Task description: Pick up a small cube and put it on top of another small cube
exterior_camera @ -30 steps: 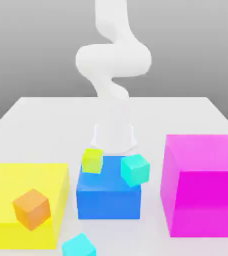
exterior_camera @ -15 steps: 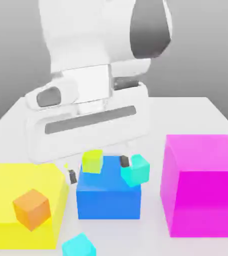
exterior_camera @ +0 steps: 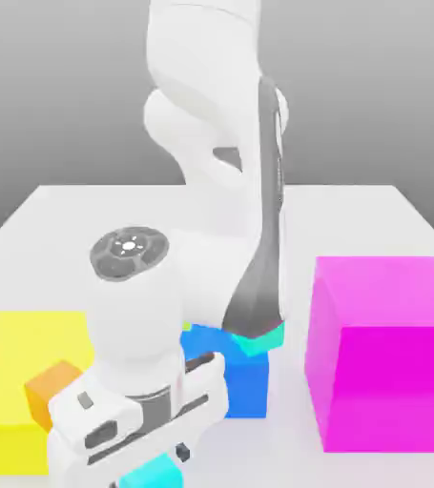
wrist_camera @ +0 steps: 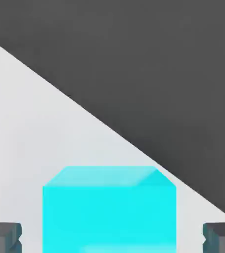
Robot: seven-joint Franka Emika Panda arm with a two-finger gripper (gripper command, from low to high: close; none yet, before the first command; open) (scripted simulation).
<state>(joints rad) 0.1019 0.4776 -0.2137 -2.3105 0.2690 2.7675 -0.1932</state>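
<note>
Near the worktop's edge [wrist_camera: 30,113], the open claw [wrist_camera: 112,239] straddles the small sky-cyan cube [wrist_camera: 109,217], a gap on either side; closing off-centre could twist or nudge it towards the drop. The worktop is plain white, the room behind it a grey blank.
</note>
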